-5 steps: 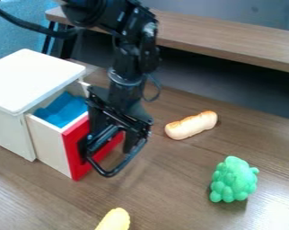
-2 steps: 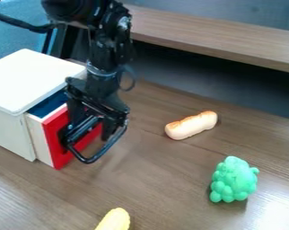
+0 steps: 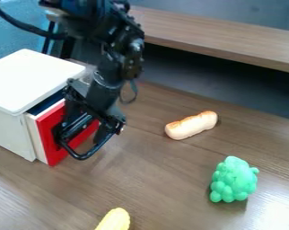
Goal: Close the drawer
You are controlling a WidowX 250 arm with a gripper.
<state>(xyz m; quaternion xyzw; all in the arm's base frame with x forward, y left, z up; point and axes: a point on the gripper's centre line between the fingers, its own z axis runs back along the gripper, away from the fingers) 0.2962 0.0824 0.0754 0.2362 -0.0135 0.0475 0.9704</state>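
The black gripper (image 3: 80,140) hangs low at the left of the camera view, up against the red front of the drawer; its fingers stand wide open. That drawer (image 3: 50,140) sticks out a short way from the white cabinet (image 3: 34,81), with a narrow dark blue gap showing behind its front. The gripper covers the right part of the red panel.
A bread roll toy (image 3: 192,125) lies right of the gripper. Green toy grapes (image 3: 234,179) sit at the lower right, and a yellow toy (image 3: 115,220) lies at the bottom edge. A raised wooden ledge (image 3: 219,38) runs across the back.
The gripper has moved left, and its arm now leans more. The drawer has slid further into the cabinet, mostly before the middle frame, with its blue inside largely covered now.
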